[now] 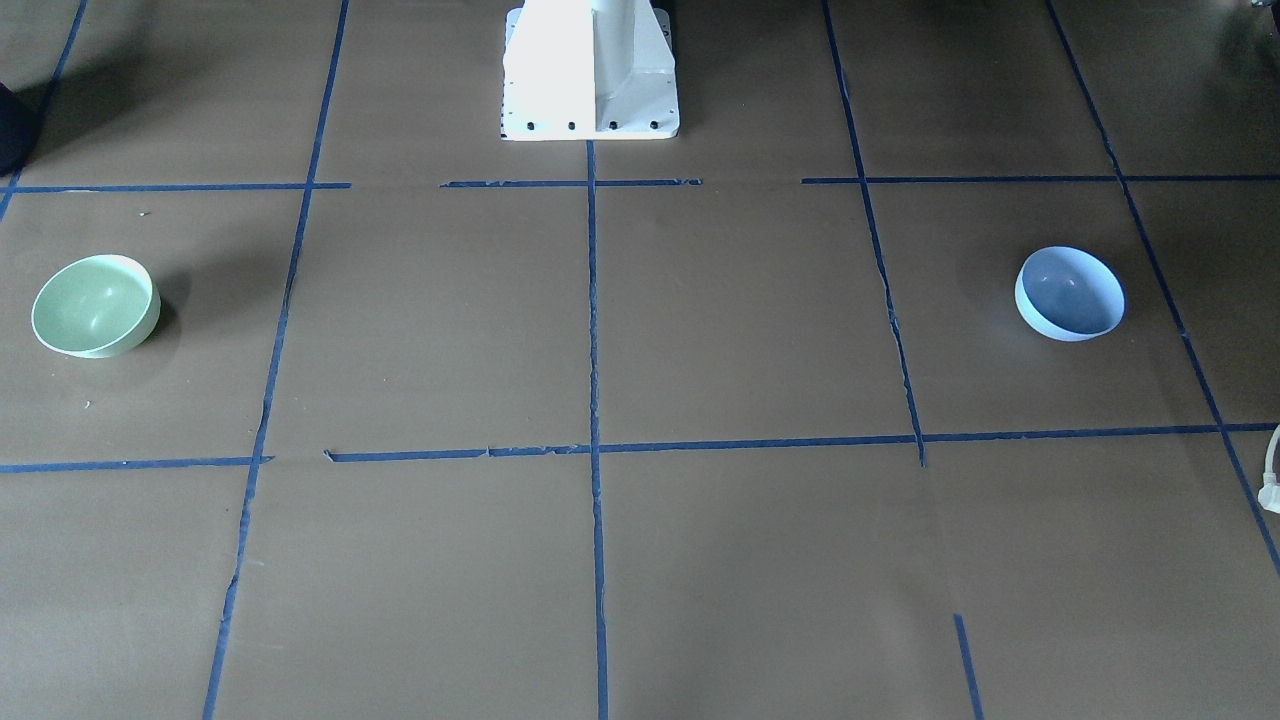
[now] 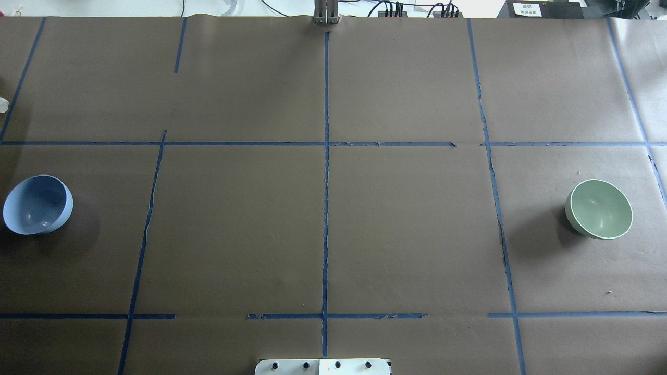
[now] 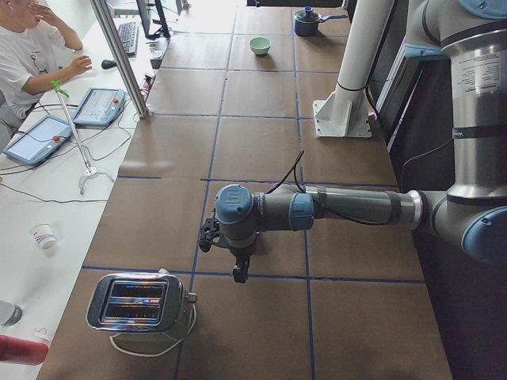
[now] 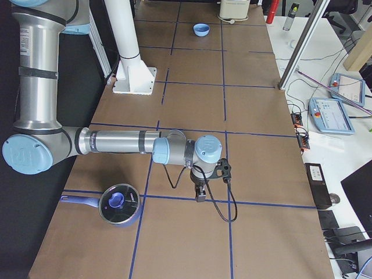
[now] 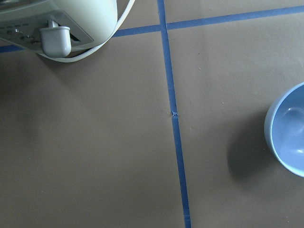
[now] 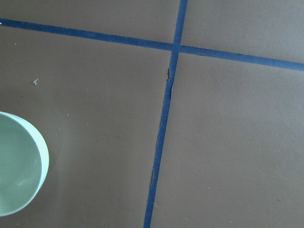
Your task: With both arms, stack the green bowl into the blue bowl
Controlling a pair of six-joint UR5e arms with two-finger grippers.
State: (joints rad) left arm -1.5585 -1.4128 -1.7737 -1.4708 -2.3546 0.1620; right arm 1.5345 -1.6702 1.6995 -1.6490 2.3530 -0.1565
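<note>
The green bowl [image 2: 599, 208] sits upright on the brown table at the robot's far right; it also shows in the front view [image 1: 95, 305] and at the right wrist view's left edge [image 6: 19, 166]. The blue bowl [image 2: 37, 204] sits upright at the far left, also in the front view [image 1: 1070, 293] and at the left wrist view's right edge [image 5: 287, 130]. The left gripper [image 3: 239, 273] hangs above the table near the blue bowl's end. The right gripper [image 4: 200, 195] hangs above the green bowl's end. Both show only in side views, so I cannot tell if they are open or shut.
A silver toaster [image 3: 139, 301] with a white cord stands at the left end, near the left gripper. A blue lidded pot [image 4: 119, 204] stands at the right end. The white pedestal [image 1: 590, 70] is at the robot's edge, mid-table. A person [image 3: 32, 55] sits beside the table.
</note>
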